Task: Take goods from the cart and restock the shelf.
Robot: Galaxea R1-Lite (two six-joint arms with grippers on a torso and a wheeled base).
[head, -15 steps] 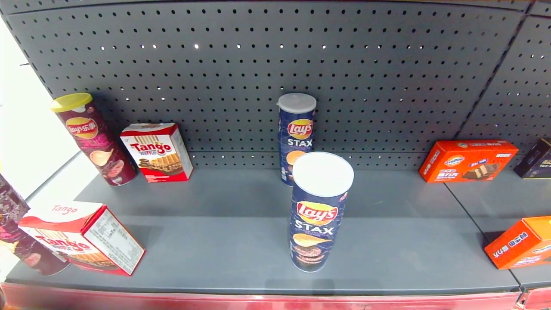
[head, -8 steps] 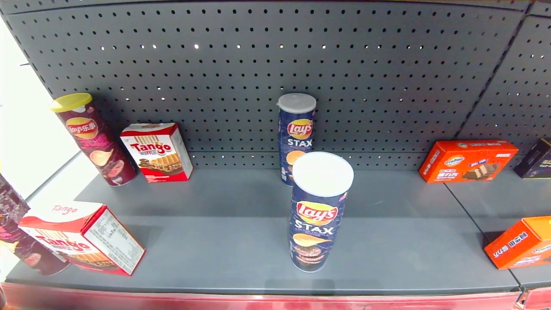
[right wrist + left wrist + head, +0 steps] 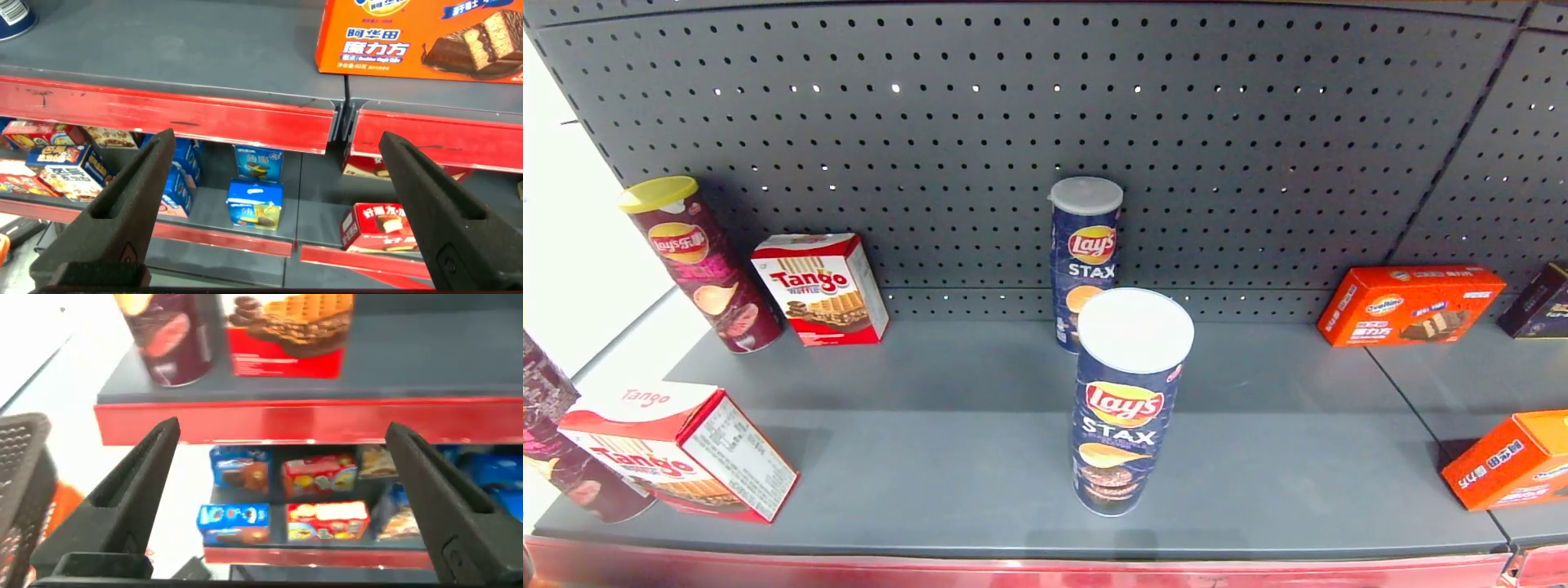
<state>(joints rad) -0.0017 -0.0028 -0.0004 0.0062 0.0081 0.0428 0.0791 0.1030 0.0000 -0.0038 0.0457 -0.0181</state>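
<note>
The left jaws stand wide open and empty, their black tapered fingers (image 3: 131,498) facing the glossy red front lip (image 3: 286,420) of the shelf (image 3: 931,457). Just beyond them a maroon can (image 3: 167,335) and a red-and-white wafer box (image 3: 290,335) sit at the shelf's front edge. Through the gap between the jaws, blue and red packets (image 3: 315,498) line the tier beneath. Near one finger is the wall of a black mesh basket (image 3: 20,482). The right jaws are likewise spread apart with nothing between them. They face the red lip where two shelf sections meet, and an orange carton (image 3: 417,37) stands on its long edge just past them on the matte grey deck. Well beyond both pairs of jaws, the front navy can (image 3: 1125,408), a tall cylinder with a pale plastic lid, stands upright in mid-shelf. The rear navy can (image 3: 1085,261) stands behind it, near the perforated metal back panel (image 3: 1013,122). A second orange carton (image 3: 1409,304) rests near that panel too.
</note>
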